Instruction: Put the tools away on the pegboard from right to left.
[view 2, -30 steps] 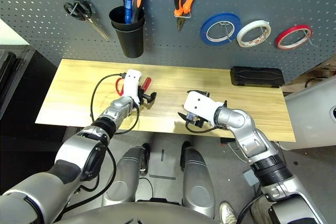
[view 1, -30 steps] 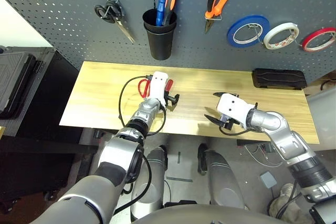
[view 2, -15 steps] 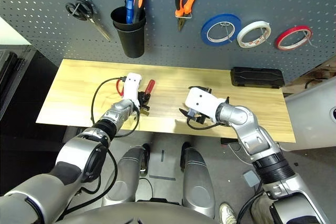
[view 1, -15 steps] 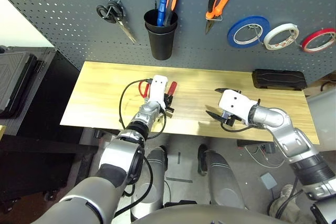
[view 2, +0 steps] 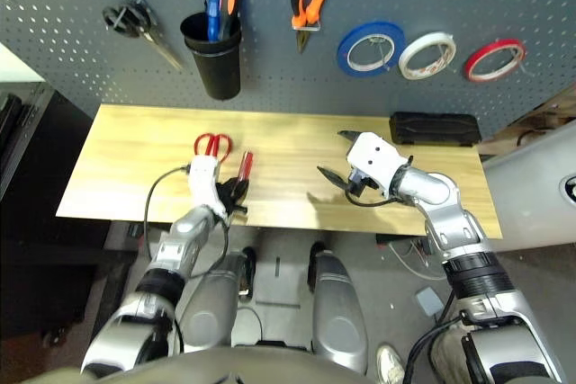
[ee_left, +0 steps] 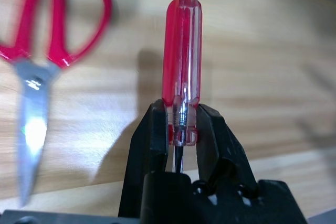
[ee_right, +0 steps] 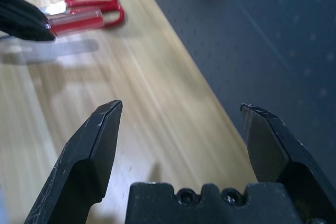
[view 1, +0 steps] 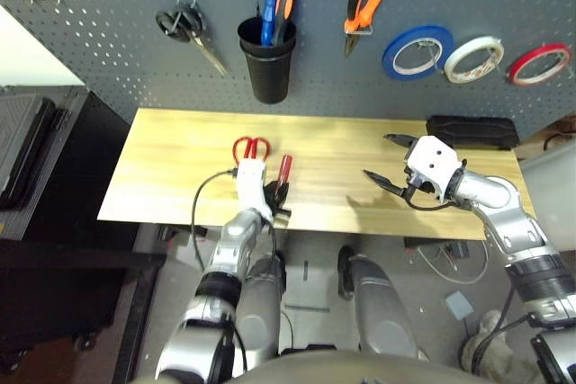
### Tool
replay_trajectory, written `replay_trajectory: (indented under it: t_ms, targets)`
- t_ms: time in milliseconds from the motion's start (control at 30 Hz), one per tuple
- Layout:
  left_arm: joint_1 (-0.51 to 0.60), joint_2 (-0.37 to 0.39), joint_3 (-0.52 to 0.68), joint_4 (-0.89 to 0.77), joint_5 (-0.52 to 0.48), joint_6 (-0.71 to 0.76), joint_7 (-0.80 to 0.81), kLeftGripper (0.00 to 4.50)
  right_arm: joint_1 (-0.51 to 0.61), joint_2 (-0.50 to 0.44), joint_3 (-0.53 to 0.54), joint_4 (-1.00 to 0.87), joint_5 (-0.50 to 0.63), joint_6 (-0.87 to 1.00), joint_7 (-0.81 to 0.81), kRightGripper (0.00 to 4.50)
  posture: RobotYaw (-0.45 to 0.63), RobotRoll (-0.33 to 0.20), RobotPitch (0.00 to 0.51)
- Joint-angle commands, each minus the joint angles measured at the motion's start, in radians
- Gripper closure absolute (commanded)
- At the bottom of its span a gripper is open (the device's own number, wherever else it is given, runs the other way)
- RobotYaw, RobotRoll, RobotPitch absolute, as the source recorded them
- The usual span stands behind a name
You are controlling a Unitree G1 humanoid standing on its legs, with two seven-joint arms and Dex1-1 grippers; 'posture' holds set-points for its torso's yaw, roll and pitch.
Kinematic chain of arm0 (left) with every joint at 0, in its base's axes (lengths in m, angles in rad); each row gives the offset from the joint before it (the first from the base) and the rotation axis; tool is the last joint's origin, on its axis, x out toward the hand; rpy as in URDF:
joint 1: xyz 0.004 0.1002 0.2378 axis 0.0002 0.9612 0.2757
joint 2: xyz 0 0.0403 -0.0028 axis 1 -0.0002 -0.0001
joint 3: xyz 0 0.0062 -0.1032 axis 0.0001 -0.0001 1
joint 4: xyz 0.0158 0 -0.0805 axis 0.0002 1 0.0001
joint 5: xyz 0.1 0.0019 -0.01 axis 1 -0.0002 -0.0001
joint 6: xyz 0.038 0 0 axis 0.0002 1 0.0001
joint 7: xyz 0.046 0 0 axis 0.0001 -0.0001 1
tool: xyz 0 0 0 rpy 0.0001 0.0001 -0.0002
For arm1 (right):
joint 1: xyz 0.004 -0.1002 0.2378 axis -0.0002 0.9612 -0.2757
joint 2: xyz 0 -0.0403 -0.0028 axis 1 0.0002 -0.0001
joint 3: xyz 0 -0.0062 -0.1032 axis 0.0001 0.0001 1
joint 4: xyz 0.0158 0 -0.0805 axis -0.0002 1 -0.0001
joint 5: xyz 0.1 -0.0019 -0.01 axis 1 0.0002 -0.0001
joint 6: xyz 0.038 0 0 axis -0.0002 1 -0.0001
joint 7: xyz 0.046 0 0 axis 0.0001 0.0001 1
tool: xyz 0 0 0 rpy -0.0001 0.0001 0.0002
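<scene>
My left gripper [view 1: 275,197] is shut on the base of the red-handled screwdriver [ee_left: 181,61], near the table's front edge, with the handle pointing toward the pegboard [view 1: 108,60]. I cannot tell whether the screwdriver rests on the wood. The red-handled scissors [view 1: 252,147] lie on the table just to its left. My right gripper [view 1: 385,159] hovers open and holds nothing, right of centre. On the pegboard hang the orange-and-black pliers [view 1: 367,6] and, at the far right, the thin red tape ring [view 1: 538,62].
A black cup [view 1: 267,74] on the pegboard holds a blue and an orange screwdriver. Black-handled scissors [view 1: 189,29] hang to its left. Blue [view 1: 416,51] and white [view 1: 475,58] tape rolls hang beside the red ring. A black case [view 1: 468,132] lies at the table's back right.
My left gripper has shut on the screwdriver's handle. My right gripper has moved right and back, toward the black case. The head camera has shifted.
</scene>
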Motion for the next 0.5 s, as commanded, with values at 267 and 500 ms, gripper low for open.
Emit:
replay_trajectory:
  t_ms: [267,500]
  targets:
    - [0.181,-0.069,0.02,-0.377,-0.085,-0.058,0.087,3.7,-0.103,0.017,-0.013,0.272,0.035,-0.165,0.115,0.0,0.32,0.0,0.25]
    - [0.188,-0.099,0.011,-0.607,-0.143,-0.024,0.209,3.7,-0.143,0.057,-0.074,0.36,0.123,-0.221,0.165,0.0,0.33,0.0,0.245]
